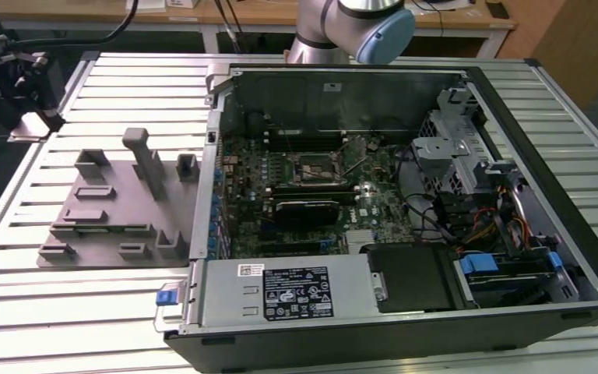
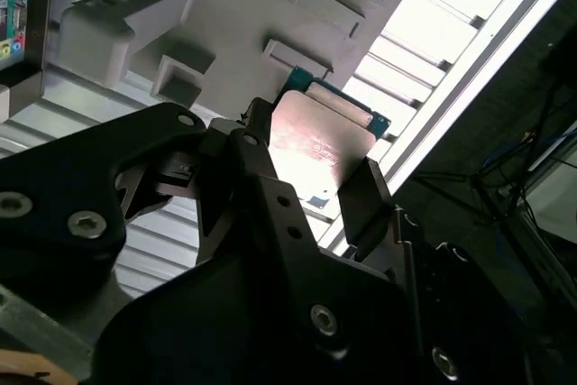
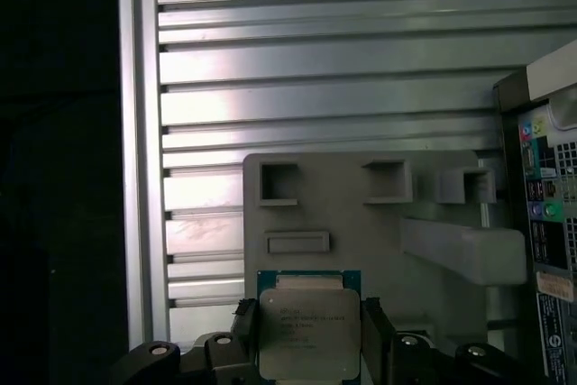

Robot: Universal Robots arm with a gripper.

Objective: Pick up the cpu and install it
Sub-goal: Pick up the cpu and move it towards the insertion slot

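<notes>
Gripper (image 3: 311,347) clasps cpu (image 3: 306,320) by 2 opposite edges

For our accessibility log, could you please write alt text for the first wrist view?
The gripper holds the cpu, silver top facing the camera, its fingers pressed against two opposite edges. Behind it lies a grey fixture plate with raised blocks, resting on a slatted metal table, beside a computer case.
</notes>
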